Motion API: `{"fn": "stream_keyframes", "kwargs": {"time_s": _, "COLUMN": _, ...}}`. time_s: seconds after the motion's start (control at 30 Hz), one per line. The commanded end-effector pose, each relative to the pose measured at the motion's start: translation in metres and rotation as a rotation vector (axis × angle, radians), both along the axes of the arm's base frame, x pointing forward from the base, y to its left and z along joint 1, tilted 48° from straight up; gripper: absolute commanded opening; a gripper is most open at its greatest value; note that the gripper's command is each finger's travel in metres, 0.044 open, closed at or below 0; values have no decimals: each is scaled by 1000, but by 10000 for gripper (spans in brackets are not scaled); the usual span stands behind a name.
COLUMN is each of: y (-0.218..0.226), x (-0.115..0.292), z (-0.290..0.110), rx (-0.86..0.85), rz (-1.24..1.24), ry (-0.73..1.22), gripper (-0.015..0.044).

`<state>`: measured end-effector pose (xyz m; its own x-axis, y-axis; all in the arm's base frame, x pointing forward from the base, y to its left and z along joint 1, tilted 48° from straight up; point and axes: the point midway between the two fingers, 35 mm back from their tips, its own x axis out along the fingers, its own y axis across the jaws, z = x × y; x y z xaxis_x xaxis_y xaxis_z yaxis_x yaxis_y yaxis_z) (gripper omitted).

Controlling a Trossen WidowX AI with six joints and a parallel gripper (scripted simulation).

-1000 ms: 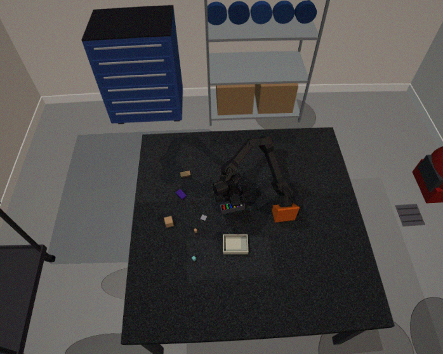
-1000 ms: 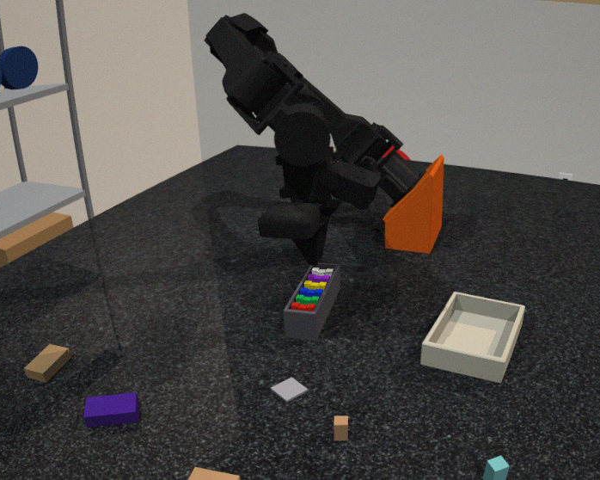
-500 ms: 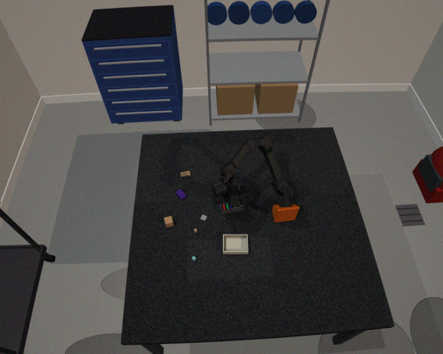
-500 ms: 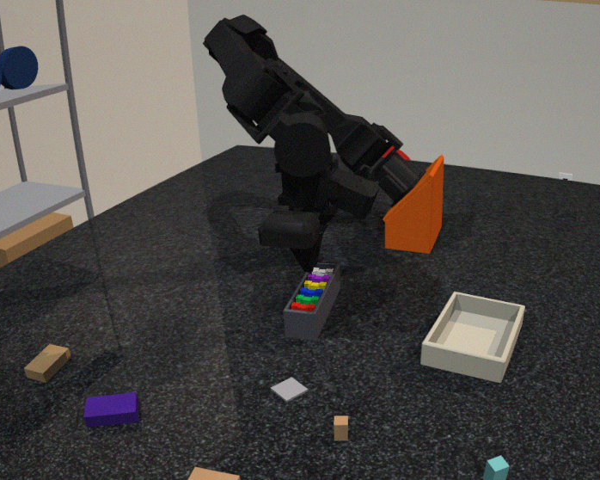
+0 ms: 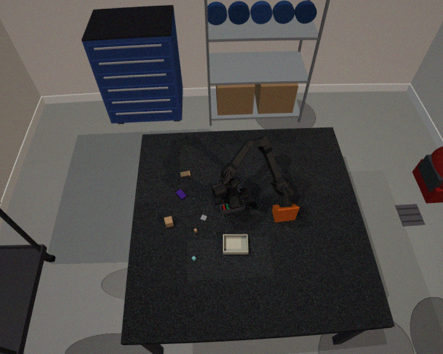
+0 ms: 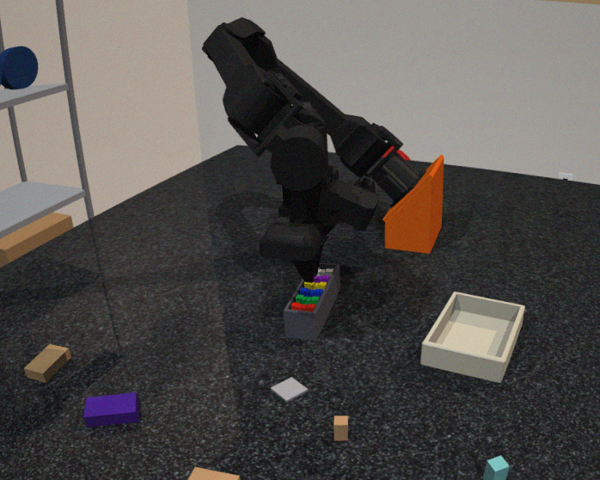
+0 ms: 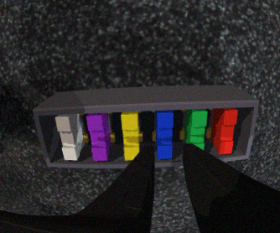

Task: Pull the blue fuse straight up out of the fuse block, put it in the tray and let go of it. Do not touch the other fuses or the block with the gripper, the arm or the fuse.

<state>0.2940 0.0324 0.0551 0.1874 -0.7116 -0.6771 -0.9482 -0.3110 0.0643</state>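
The grey fuse block point(image 5: 235, 210) point(image 6: 300, 323) point(image 7: 146, 99) holds a row of upright fuses. The blue fuse point(image 6: 311, 292) point(image 7: 164, 126) sits in its slot between the yellow fuse point(image 6: 315, 285) point(image 7: 130, 126) and the green fuse point(image 6: 307, 299) point(image 7: 195, 119). My gripper point(image 7: 168, 152) is partly open with nothing between its fingers. Its tips are close above the block; in the wrist view they frame the blue fuse's lower end, and the right tip overlaps the green fuse's lower end. I cannot tell the exact height. The cream tray point(image 5: 235, 252) point(image 6: 460, 361) is empty.
The red fuse point(image 7: 225, 132), purple fuse point(image 7: 99, 134) and white fuse point(image 7: 70, 136) also stand in the block. An orange wedge point(image 5: 285, 214) point(image 6: 413, 222) is at the arm's base. A light flat square point(image 5: 203, 217) point(image 6: 289, 389) and several small blocks lie on the table.
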Motion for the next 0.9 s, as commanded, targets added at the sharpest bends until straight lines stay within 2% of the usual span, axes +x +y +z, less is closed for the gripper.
{"fn": "stream_keyframes", "kwargs": {"time_s": 0.0, "y": -3, "x": 1, "z": -3, "rx": -5, "rz": 6, "ry": 3, "gripper": 73}}
{"fn": "stream_keyframes", "kwargs": {"time_s": 0.87, "y": -11, "x": 3, "z": -11, "rx": -6, "rz": 5, "ry": 2, "gripper": 73}}
